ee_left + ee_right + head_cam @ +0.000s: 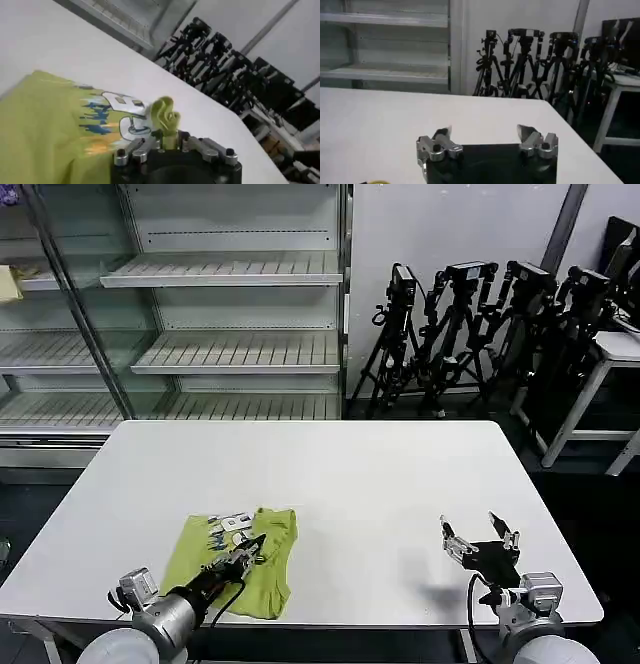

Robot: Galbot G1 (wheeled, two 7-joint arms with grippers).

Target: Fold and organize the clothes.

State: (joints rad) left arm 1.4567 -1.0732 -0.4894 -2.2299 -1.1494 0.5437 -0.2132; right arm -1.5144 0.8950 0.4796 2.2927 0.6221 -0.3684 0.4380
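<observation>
One soft, limp T-shirt (243, 562) on the table (380, 474); left end effector (166, 136) pinches a fold, right end effector (481, 536) spread, idle. Better grasped at edges.

T-shirt (240, 559) on table (380, 474) front-left, shelves (200, 314) behind, tripods (480, 324) back-right

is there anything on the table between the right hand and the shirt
Nothing visible. The right hand is open over bare white table, and the stretch across to the lime T-shirt holds no objects. The left hand is shut on a fold of the shirt.
</observation>
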